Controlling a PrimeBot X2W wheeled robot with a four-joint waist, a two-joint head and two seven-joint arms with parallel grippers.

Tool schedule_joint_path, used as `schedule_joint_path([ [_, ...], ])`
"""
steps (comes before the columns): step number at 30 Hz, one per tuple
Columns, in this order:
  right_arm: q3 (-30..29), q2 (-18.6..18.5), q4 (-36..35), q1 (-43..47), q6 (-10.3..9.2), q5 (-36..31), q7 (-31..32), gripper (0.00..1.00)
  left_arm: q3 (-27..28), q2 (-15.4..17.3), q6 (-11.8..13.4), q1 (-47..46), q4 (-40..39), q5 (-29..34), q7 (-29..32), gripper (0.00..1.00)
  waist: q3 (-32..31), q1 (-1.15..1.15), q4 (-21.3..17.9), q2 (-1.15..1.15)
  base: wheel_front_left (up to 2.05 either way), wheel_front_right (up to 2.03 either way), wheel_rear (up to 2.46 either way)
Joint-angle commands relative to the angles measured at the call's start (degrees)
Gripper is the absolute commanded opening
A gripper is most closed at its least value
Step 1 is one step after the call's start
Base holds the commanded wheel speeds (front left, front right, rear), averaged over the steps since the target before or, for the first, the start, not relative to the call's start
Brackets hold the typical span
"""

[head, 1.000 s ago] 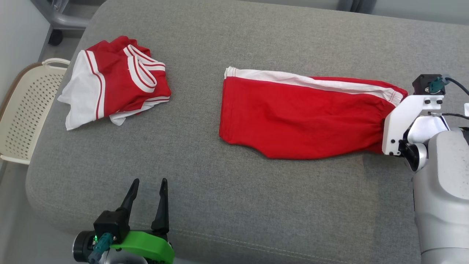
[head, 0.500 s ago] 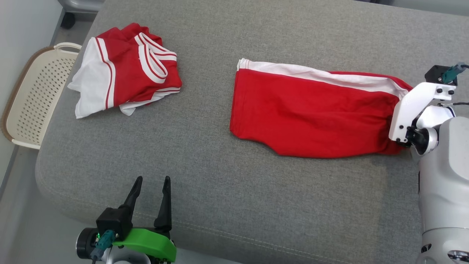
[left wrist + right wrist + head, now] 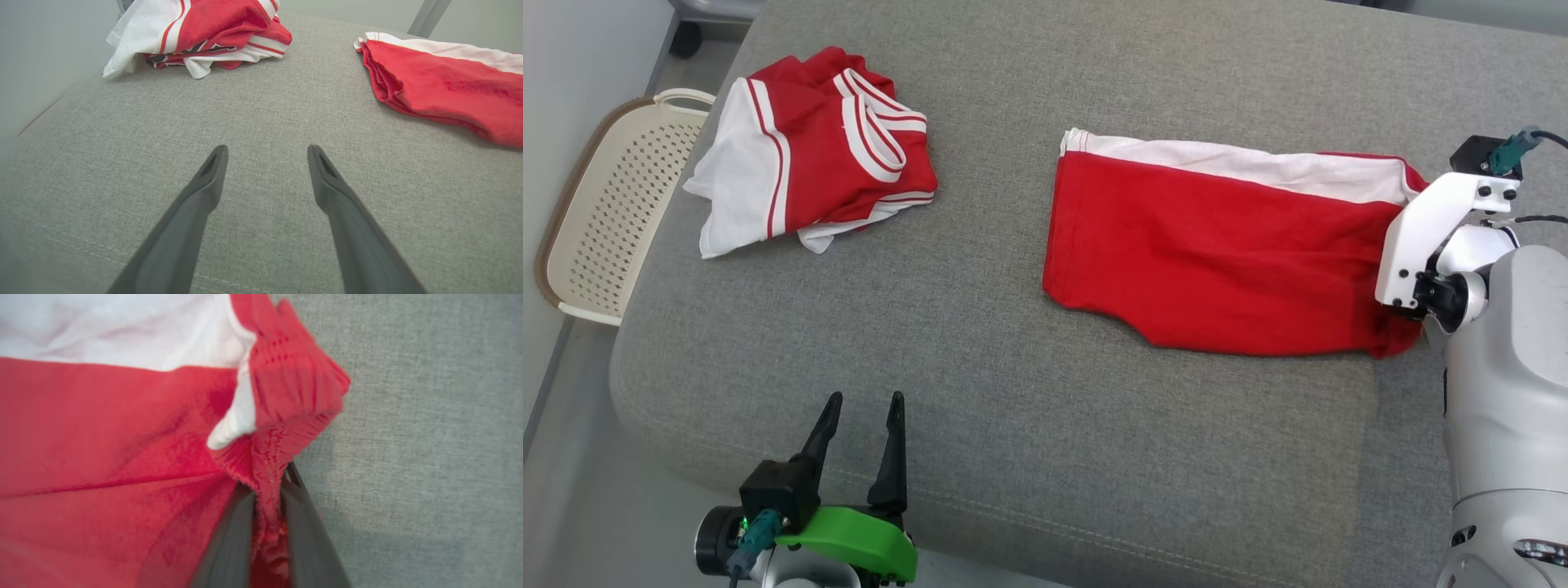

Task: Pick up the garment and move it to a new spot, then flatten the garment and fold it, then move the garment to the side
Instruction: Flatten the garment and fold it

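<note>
Your right claw [image 3: 269, 486] pinching the red shorts [image 3: 1217, 253] at their 3 o'clock end, left claw [image 3: 864, 398] spread at 7 o'clock, grey cushion [image 3: 1013, 425] beneath, basket [image 3: 596, 220] at 9 o'clock

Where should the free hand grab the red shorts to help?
Probably the leg hem, near a corner, coming in from the robot's left. The shorts lie flat and long across the cushion. The right gripper is shut on the waistband, so the hem is the free end, and it faces the open left gripper.
</note>
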Motion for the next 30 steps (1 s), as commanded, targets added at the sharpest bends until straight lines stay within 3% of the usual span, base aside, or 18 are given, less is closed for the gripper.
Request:
schedule_joint_path([
  [1, -0.59, -0.12, 0.55, 0.29, -0.08, -1.5, -0.06, 0.0, 0.23, 0.0, -0.03, -0.95, 0.04, -0.26, -0.07, 1.0, -0.08, 0.0, -0.14, 0.0, 0.0, 0.0, 0.0],
  [5, -1.63, -1.21, -0.76, 0.43, -0.09, -4.49, 1.12, 0.0, 0.32, -0.04, 0.18, -0.72, 0.03, -0.28, -0.07, 1.0, -0.43, 0.0, -0.55, 0.0, 0.0, 0.0, 0.0],
  [9, -2.19, -6.03, -4.17, 0.65, -0.07, -7.13, 4.79, 0.0, 0.05, -0.1, 0.0, -0.19, 0.37, -0.32, -0.07, 1.0, -1.45, 0.0, -1.35, 0.0, 0.0, 0.0, 0.0],
  [15, -2.03, -8.48, -7.62, 2.09, -0.07, -8.32, 8.31, 0.0, 0.15, -0.11, -0.13, 0.24, -0.08, 0.23, -0.07, 1.0, -3.21, 0.0, -1.41, 0.0, 0.0, 0.0, 0.0],
  [30, 8.87, -3.72, -8.13, 2.43, -0.06, 0.18, 11.13, 0.0, -0.31, -0.1, -0.21, 2.82, 0.96, 0.07, -0.06, 1.0, -9.06, 0.0, 0.06, 0.0, 0.0, 0.0, 0.0],
])
